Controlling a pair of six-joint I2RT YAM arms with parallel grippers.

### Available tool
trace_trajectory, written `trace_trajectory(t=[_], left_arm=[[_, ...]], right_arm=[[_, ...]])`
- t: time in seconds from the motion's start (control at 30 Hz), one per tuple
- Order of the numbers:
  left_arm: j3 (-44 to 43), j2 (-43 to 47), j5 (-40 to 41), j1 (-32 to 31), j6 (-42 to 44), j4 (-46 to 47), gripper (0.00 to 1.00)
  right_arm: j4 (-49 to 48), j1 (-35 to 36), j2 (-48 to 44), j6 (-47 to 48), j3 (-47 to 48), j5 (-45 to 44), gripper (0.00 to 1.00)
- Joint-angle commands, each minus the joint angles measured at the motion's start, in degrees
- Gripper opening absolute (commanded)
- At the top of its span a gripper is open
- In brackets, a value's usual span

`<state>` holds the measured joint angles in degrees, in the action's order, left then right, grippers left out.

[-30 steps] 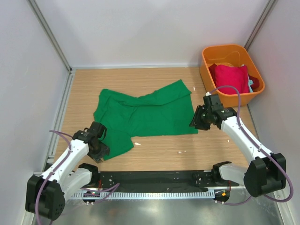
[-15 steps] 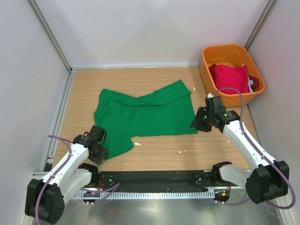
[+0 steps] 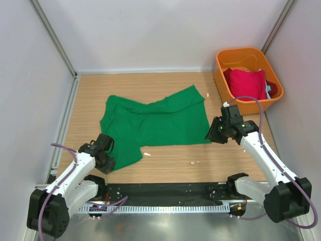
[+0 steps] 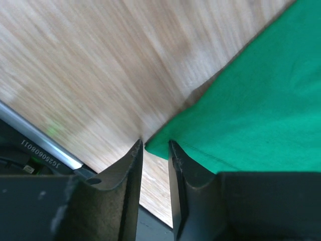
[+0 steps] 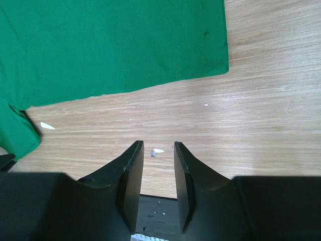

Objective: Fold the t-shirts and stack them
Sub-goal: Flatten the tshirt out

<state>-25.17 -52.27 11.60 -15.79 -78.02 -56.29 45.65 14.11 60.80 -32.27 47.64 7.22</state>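
Lying within left hand (image 4: pixel 155 144), green t-shirt (image 4: pixel 251 100) corner

Orange bin (image 3: pixel 251 106) on wooden table (image 3: pixel 165 85)

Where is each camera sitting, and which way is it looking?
Top: above and behind the robot, looking down at the table, green shirt and bin; left arm and right arm show.
Left wrist: on the left arm, looking down at the shirt's corner; the left end effector shows, fingers either side of it.
Right wrist: on the right arm, looking down at wood and the shirt's edge; the right end effector shows.
Shared: all three see the green shirt.
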Motion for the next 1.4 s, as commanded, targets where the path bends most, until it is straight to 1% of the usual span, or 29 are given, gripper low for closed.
trace_trajectory(t=[0.0,0.1,0.13,0.2,0.23,0.3,0.4,0.43,0.5,0.53,0.6,0.67,0.7,0.8,0.9,1.0,1.1,1.33,1.37], left_arm=[[0.56,-1.60,3.17,-0.20,-1.44,6.80,0.26],[0.30,-2.92,4.40,-0.20,-1.17,7.51,0.20],[0.21,-2.92,4.75,-0.20,-1.17,7.69,0.15],[0.03,-2.93,4.84,-0.20,-0.29,8.13,0.10],[-0.49,-2.84,4.67,-0.20,-0.21,6.82,0.00],[-2.25,-2.05,4.05,-0.20,0.67,5.76,0.00],[-6.20,0.58,4.22,-0.20,2.86,1.12,0.00],[-7.34,1.20,4.40,-0.20,3.05,-0.21,0.00],[-10.24,2.08,4.05,-0.20,3.75,-3.02,0.00],[-11.03,2.87,3.53,-0.20,5.23,-3.38,0.00],[-12.88,3.58,1.17,-0.29,6.64,-3.82,0.00],[-13.76,4.63,-0.69,-0.29,8.32,-3.65,0.00],[-13.85,5.24,-2.09,-0.29,8.93,-3.04,0.00],[-14.29,7.70,-3.07,-0.29,10.34,-2.07,0.00],[-15.26,9.99,-2.81,-0.29,12.01,-1.19,0.00],[-16.93,10.52,-2.81,-0.29,14.29,-0.75,0.00],[-18.60,10.00,-3.16,-0.29,16.48,-0.75,0.00],[-21.50,9.91,-2.28,-0.29,19.22,-0.49,0.00],[-21.68,9.82,-2.28,-0.29,19.39,-0.31,0.00]], right_arm=[[0.49,0.30,-1.56,0.02,1.67,-0.11,0.36],[0.67,0.31,-1.64,0.02,1.85,-0.10,0.36],[0.67,0.31,-1.73,0.02,1.85,-0.10,0.36],[0.67,0.22,-1.73,0.02,1.50,-0.28,0.36],[0.67,0.30,-1.73,-0.16,0.97,-0.37,0.36],[0.23,0.30,-1.56,-0.68,0.35,-0.37,0.36],[-2.57,0.13,-0.51,-2.44,-1.49,-1.06,0.43],[-3.63,0.13,0.19,-2.88,-2.19,-1.33,0.50],[-4.60,0.04,2.30,-3.24,-2.81,-1.69,0.53],[-5.39,-0.05,4.75,-3.50,-3.25,-2.30,0.54],[-6.71,-0.31,6.52,-4.11,-3.78,-2.74,0.54],[-8.90,-0.83,8.46,-4.99,-4.66,-3.88,0.47],[-9.61,-1.01,9.07,-5.69,-4.75,-4.14,0.41],[-9.96,-1.71,10.48,-6.66,-4.75,-6.86,0.38],[-12.85,-4.08,11.45,-7.01,-6.15,-6.70,0.39],[-14.96,-4.79,13.73,-7.19,-6.59,-6.08,0.42],[-15.50,-4.88,16.45,-7.72,-5.80,-5.47,0.48],[-17.26,-4.88,17.07,-11.05,-6.77,-6.96,0.48],[-17.35,-4.88,17.25,-11.06,-6.77,-8.96,0.47]])
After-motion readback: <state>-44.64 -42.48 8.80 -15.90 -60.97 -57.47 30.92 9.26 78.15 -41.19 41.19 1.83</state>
